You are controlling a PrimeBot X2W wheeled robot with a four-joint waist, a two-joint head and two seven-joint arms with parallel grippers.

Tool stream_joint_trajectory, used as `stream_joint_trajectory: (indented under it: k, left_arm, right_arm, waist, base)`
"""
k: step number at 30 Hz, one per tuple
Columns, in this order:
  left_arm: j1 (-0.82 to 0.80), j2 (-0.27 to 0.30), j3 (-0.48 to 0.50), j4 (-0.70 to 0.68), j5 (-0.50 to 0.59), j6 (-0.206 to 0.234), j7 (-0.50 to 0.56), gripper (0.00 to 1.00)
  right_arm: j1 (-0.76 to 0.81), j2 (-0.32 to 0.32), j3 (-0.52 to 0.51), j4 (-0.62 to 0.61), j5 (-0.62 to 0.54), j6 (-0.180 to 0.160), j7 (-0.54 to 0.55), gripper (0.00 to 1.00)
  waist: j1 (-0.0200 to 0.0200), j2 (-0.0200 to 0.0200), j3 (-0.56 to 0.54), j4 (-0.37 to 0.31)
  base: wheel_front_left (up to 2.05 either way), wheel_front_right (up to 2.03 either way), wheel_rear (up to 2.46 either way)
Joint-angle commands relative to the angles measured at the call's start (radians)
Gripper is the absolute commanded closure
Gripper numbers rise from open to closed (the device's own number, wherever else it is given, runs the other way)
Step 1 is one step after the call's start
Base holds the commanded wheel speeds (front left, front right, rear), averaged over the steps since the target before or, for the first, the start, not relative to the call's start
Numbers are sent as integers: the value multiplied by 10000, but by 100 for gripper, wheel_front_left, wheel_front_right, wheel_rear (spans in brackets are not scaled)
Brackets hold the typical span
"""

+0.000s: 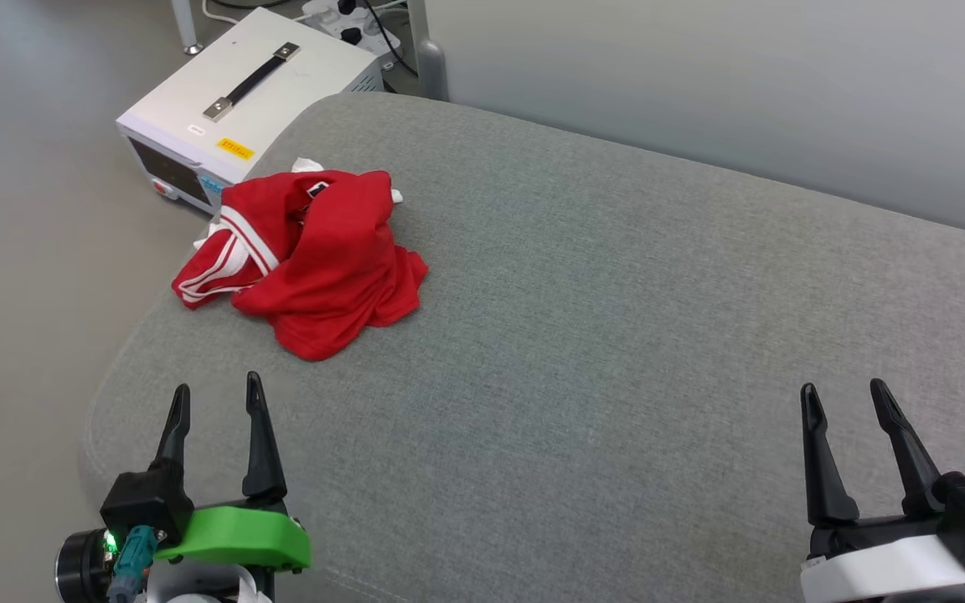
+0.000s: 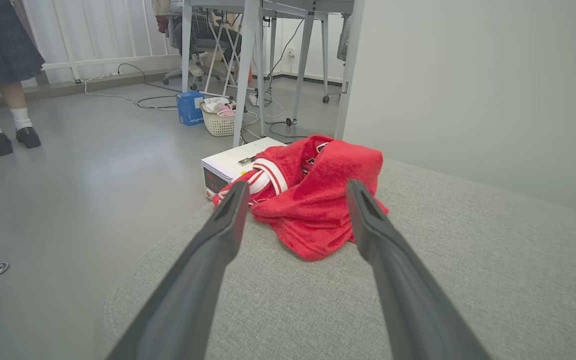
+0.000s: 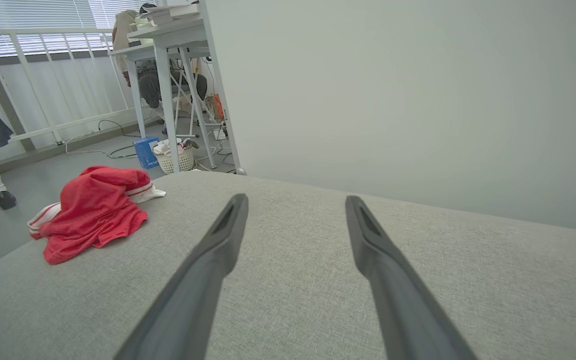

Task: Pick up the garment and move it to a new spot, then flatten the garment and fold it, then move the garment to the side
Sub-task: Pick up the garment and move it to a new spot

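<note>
The garment (image 1: 315, 260) is a crumpled red jersey with white, red-striped trim, bunched in a heap near the far left corner of the grey padded surface (image 1: 616, 335). My left gripper (image 1: 216, 395) hovers open at the lower left, a short way in front of the heap, fingers pointing at it. In the left wrist view the garment (image 2: 313, 200) lies just beyond the open left gripper (image 2: 295, 192). My right gripper (image 1: 847, 396) stands open at the lower right, far from the cloth. The right wrist view has the garment (image 3: 93, 212) off to the left of the open right gripper (image 3: 295, 205).
A white box with a black handle (image 1: 239, 92) stands on the floor just past the surface's far left corner. A grey partition wall (image 1: 742, 75) runs along the far edge. A person's legs (image 2: 3, 125), a laundry basket (image 2: 218, 120) and table legs are on the floor beyond.
</note>
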Motion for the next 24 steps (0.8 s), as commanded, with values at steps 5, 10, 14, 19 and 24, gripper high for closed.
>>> stream_joint_trajectory:
  k: [5,10,14,19,24]
  left_arm:
    - [-129,-30,44,58,-193,29,-59,0]
    - [-121,-30,56,90,-258,20,-59,0]
    - [-491,-30,188,250,-250,-168,-59,0]
    - [-1691,9,893,588,-383,-817,-59,0]
    - [-3457,605,1720,1294,-498,-1419,-59,0]
  right_arm:
    - [-187,-8,17,-42,-74,-7,-49,0]
    - [-200,-8,35,-60,-93,-7,-49,0]
    - [-264,-8,71,-98,-147,-7,-49,0]
    - [-498,-8,122,-129,-348,-7,-49,0]
    - [-890,-14,146,-239,-612,-7,-49,0]
  waist:
    - [0,0,114,529]
    - [0,0,161,593]
    - [0,0,336,553]
    - [0,0,700,351]
    - [0,0,1253,-22]
  base:
    - [0,0,0]
    - [0,0,0]
    - [0,0,0]
    - [0,0,0]
    - [0,0,0]
